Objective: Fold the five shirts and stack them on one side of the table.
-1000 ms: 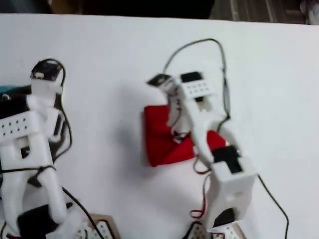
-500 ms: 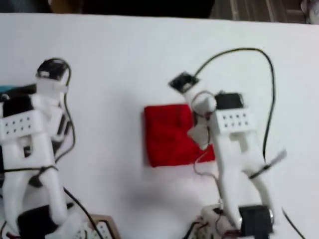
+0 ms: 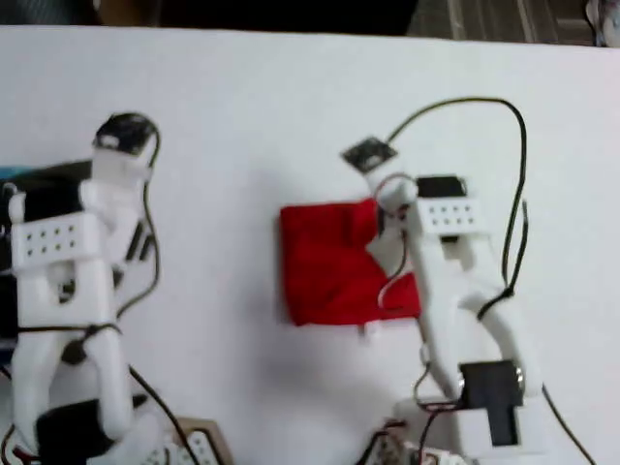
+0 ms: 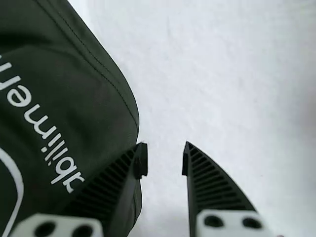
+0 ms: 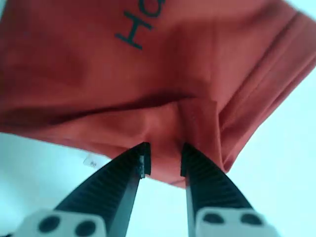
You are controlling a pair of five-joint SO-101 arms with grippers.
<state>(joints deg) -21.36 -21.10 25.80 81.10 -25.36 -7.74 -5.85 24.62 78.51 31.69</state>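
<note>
A folded red shirt (image 3: pixel 329 266) lies flat in the middle of the white table. My right gripper (image 3: pixel 384 231) sits at the shirt's right edge. In the right wrist view a raised ridge of the red shirt (image 5: pixel 148 74) runs between the fingertips of the right gripper (image 5: pixel 164 159), which is still open. At the table's left edge lies a dark green shirt (image 3: pixel 44 189) with a teal edge (image 3: pixel 14 172) beside it. My left arm (image 3: pixel 68 242) stands over it. The left gripper (image 4: pixel 163 160) is open beside the dark green shirt (image 4: pixel 54 98), nothing between its fingers.
Bare white table (image 3: pixel 223 107) spreads behind and between the arms. A black cable (image 3: pixel 484 102) loops above the right arm. Both arm bases and their wires crowd the front edge. The table's far edge meets a dark band.
The right arm pulled back from over the red shirt to its right edge, uncovering the folded shirt. The left arm shifted slightly to the right.
</note>
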